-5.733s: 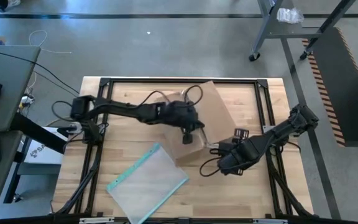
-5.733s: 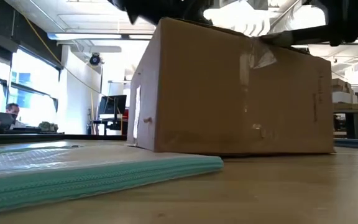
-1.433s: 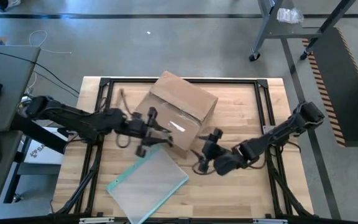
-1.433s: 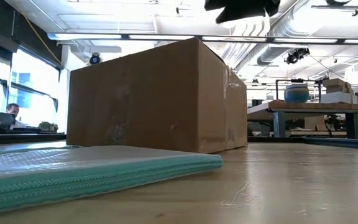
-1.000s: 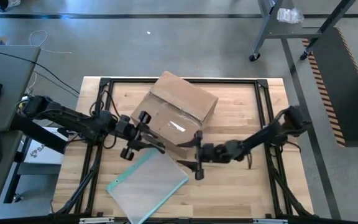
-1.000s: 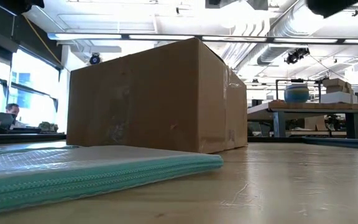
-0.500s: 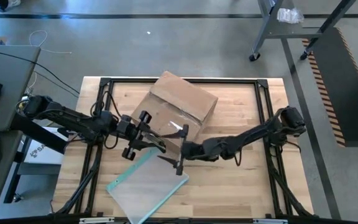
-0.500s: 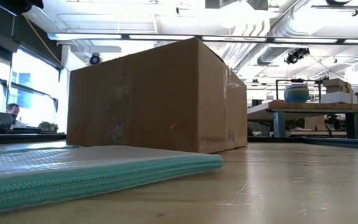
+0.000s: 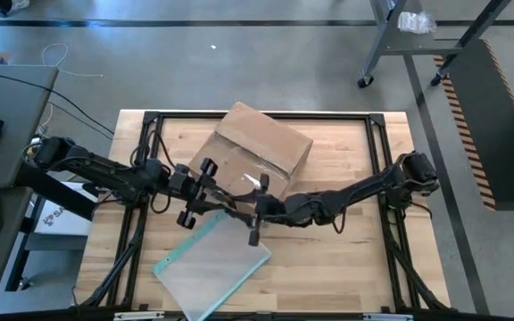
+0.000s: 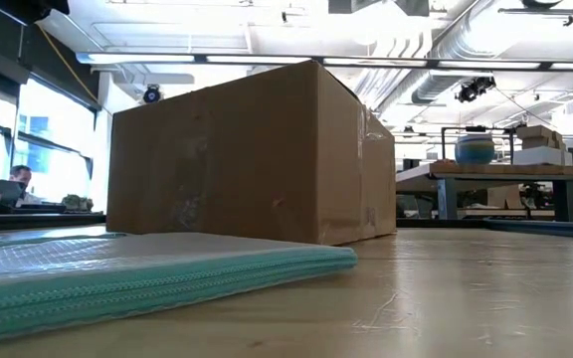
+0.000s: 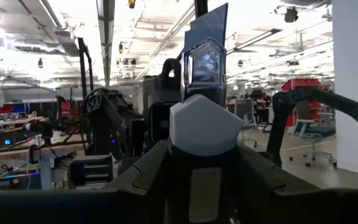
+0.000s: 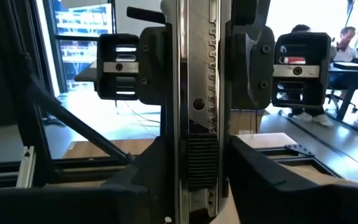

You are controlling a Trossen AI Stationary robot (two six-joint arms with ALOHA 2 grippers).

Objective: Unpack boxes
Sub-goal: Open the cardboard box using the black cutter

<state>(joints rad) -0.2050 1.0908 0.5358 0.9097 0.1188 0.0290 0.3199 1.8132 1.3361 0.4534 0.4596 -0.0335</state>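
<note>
A brown cardboard box (image 9: 259, 153) sits turned at an angle toward the back of the wooden table (image 9: 346, 267). Both grippers meet just in front of its near edge, above a clear pouch (image 9: 212, 265). The left gripper (image 9: 205, 194) and right gripper (image 9: 253, 212) each appear clamped on a utility knife (image 12: 194, 112), apparently passing it between them.

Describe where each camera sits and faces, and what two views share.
High: above the table, looking straight down; both arms, left gripper and right gripper close together by the cardboard box.
Low: tabletop height, level across the teal-edged pouch to the box; almost no robot.
Right wrist: on that arm, facing the left gripper past a utility knife.
Left wrist: faces the right arm past that knife.
High and low share box and pouch.
</note>
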